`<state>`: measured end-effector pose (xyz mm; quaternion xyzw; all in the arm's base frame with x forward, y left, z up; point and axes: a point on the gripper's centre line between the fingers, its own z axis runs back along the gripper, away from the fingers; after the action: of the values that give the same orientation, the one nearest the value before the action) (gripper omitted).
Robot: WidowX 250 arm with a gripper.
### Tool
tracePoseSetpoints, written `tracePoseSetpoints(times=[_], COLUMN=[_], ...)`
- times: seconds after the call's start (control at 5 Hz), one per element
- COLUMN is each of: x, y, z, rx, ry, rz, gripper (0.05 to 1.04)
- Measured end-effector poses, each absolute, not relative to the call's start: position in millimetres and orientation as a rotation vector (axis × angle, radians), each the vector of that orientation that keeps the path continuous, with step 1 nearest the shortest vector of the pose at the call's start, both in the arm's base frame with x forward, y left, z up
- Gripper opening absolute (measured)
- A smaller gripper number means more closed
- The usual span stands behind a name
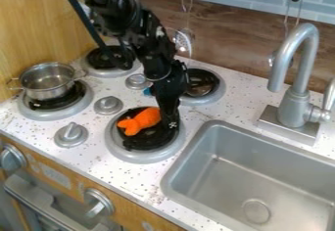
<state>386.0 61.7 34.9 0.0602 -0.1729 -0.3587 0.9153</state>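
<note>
The black gripper (pixel 171 120) hangs down over the right part of the front right burner (pixel 132 155), close beside an orange plush-like thing (pixel 140 121). That orange thing lies on the burner's black coil, just left of the gripper; whether the two touch I cannot tell. A small blue thing (pixel 147 92) is partly hidden behind the arm, near the back right burner (pixel 210 99).
A metal pot (pixel 48 81) sits on the front left burner (pixel 72 110). Stove knobs (pixel 108 105) stand between the burners. The sink (pixel 196 156) is at the right, with a tall grey faucet (pixel 296 98) behind it. Utensils hang along the back wall.
</note>
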Motion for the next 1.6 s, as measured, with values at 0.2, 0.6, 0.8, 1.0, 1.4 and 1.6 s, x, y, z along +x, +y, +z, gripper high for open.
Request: tracePoseSetpoints(times=[0.2,0.6,0.8,1.0,1.4,1.6], x=[383,384,390,382,373,368], y=[61,46,48,54,74,82], z=[34,54,69,72,74,67], rx=[0.108,0.063,0.062,0.049,0.102,0.14], ry=[-0.344,-0.38,-0.364,-0.304,-0.147,-0.106], rz=[-0.752,-0.879,-0.945,-1.051,-1.21,-1.218], gripper=[0.41,0.481,0.788,1.005,1.005,1.005])
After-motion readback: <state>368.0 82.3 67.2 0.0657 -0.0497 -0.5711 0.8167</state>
